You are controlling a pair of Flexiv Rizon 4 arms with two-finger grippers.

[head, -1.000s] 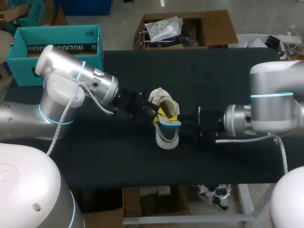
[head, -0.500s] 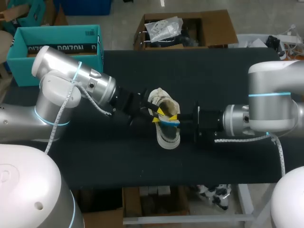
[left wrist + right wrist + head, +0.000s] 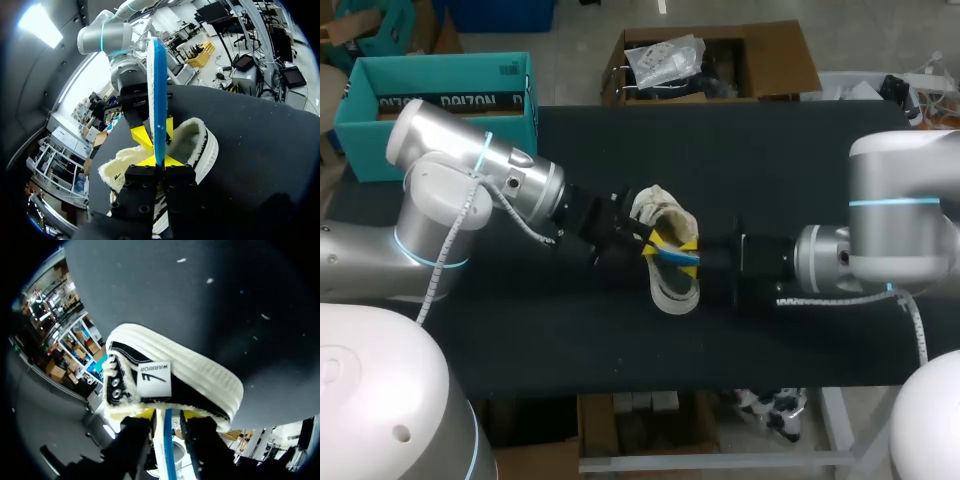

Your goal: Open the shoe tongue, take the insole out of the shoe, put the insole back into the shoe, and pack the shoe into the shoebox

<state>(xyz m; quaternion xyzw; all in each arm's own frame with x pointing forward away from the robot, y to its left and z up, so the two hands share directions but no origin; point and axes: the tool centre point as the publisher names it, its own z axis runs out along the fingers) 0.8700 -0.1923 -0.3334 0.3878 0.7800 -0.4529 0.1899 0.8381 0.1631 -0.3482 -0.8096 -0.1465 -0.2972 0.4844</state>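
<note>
Black-clothed table (image 3: 800, 170) | centre frame: white fleece-lined shoe (image 3: 672, 290) | thin blue insole (image 3: 680, 257) out of shoe — left gripper (image 3: 159, 161) pinching it, right gripper (image 3: 167, 421) closing on it | next, judged: reinsertion — feed toe-end first.

The low canvas shoe (image 3: 175, 377) is finished in black, with cream fleece lining and white ribbed sole. The thin flat insole (image 3: 159, 100) is faced blue, backed white. The cardboard shoebox (image 3: 440, 100) is teal.

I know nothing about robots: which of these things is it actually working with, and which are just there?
In the job: shoe; blue insole, held on edge over it; teal shoebox; left gripper; right gripper.
Just there: the black table under them.
</note>
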